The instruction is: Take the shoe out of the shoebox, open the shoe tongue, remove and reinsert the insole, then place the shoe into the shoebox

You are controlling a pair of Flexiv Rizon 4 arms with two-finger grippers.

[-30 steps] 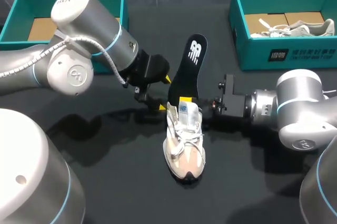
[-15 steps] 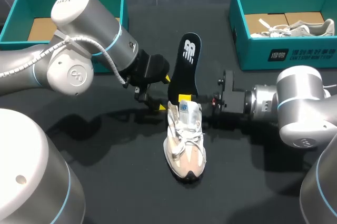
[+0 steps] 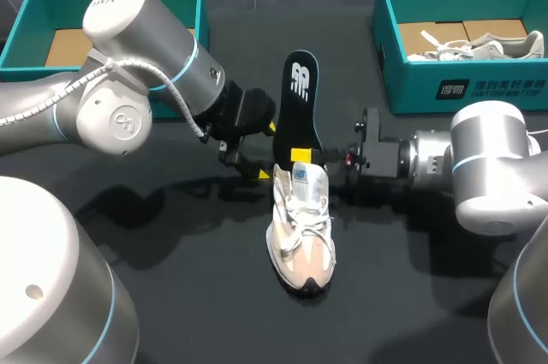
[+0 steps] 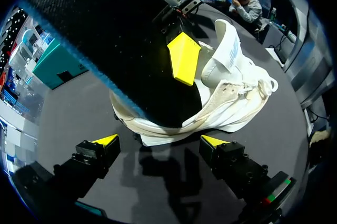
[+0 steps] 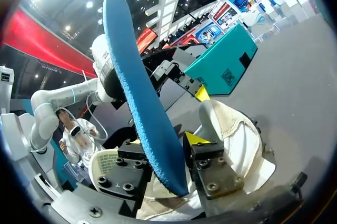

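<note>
The right hand [image 5: 163, 147] is clenched on the lower part of the insole [image 3: 298, 98], one finger on each face. This holds the insole nearly upright, printed end high and lower end at the mouth of the shoe [image 3: 300, 227]. That grip low on the insole probably gives control of the end that must slide in or out. Which of the two is under way, I cannot tell.

The left hand [image 4: 159, 140] is released, its fingers spread, just beside the heel and holding nothing. It looks placed there to steady the shoe.

The shoe stands on its sole on the tabletop [image 3: 171, 287], between the arms. Its tongue is raised, leaving the opening free. The boxes [image 3: 462, 81] sit well apart at the far corners.
</note>
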